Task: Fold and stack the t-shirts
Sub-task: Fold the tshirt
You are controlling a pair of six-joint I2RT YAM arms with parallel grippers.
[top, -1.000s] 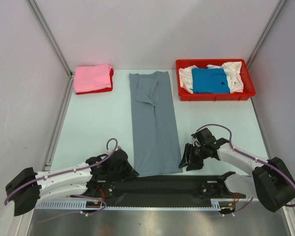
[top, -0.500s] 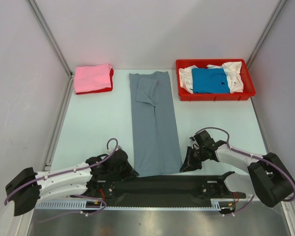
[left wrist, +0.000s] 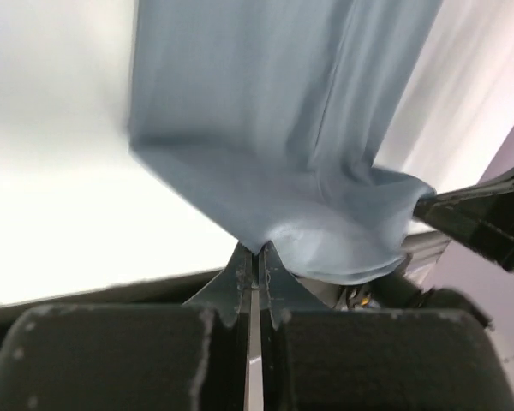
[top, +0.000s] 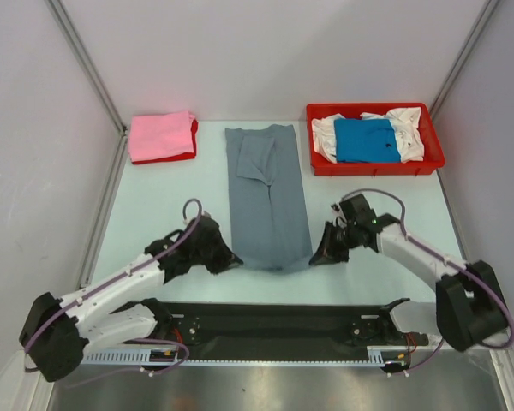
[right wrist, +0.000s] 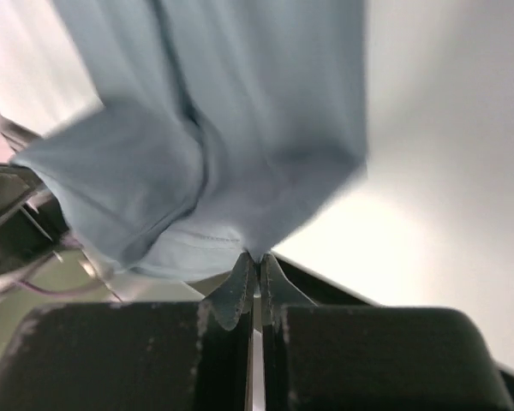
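A slate grey t-shirt (top: 265,193) lies as a long strip down the middle of the table, its near hem raised off the surface. My left gripper (top: 234,261) is shut on the hem's left corner, the cloth (left wrist: 265,154) pinched at its fingertips (left wrist: 255,250). The right gripper (top: 317,257) is shut on the right corner, where grey cloth (right wrist: 214,163) bunches above its tips (right wrist: 258,257). A folded pink t-shirt (top: 160,135) rests on a red one (top: 191,141) at the back left. White (top: 404,120) and bright blue (top: 366,139) t-shirts lie in the tray.
The red plastic tray (top: 373,168) stands at the back right. A black mat (top: 283,321) runs along the near edge between the arm bases. Grey walls and metal rails (top: 103,214) bound the table on both sides.
The right gripper moved in to the hem's right corner and shut on it. Both grippers then lifted the near hem and carried it away from the front edge, shortening the strip.
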